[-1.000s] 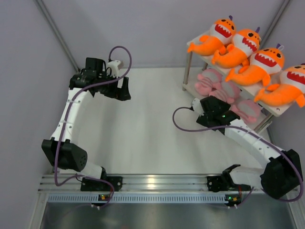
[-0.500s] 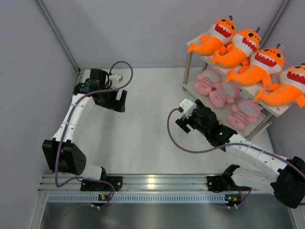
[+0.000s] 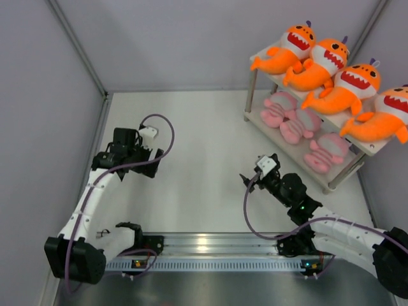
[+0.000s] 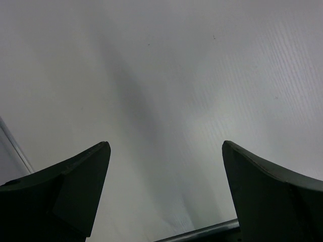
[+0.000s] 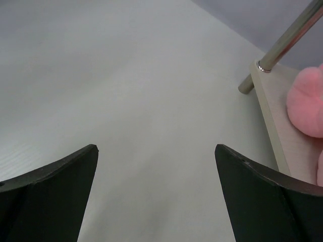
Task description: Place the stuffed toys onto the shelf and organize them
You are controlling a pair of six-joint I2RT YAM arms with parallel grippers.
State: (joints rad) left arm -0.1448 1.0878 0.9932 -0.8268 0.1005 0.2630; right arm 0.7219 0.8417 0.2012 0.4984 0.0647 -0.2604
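All the stuffed toys (image 3: 338, 92) in view sit on the shelf (image 3: 257, 117) at the far right, so the placing step looks finished. Four orange sharks (image 3: 296, 48) lie in a row along the top board, red toothy mouths up, and the pink striped plush (image 3: 290, 121) are bunched on the lower one. The left gripper (image 3: 153, 164) and right gripper (image 3: 250, 180) hover over the table (image 3: 191, 127), jaws wide apart and empty, so the next move is probably only straightening the pink ones or parking the arms
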